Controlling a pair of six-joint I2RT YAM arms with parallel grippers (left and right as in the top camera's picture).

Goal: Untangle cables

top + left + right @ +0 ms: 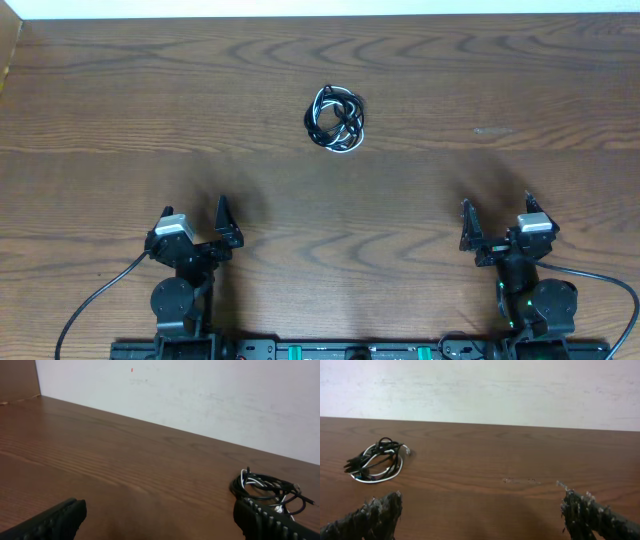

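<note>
Left tool is raised at the near edge of the counter, jaws spread wide, nothing between them. In its wrist view the left tool shows two dark ribbed fingertips at the bottom corners with bare wood between. Right tool is the same: wide apart, empty, near edge, right side. In its wrist view the right tool has worn, frayed-looking fingertips with bare wood between them.

The cables lie flat on the counter in one small knotted coil, well apart from both tools, ahead of them and roughly midway between them across the width. The coil is roundish, with no clear long axis. The black cable loops over and through the white cable, which shows mostly along the coil's outer rim. A short end pokes out of the coil toward the right in the right wrist view; plug type too small to tell.

The left wrist view has the cables at right, just above the right fingertip in the frame. The right wrist view has them at left. A white wall stands behind the far counter edge.
</note>
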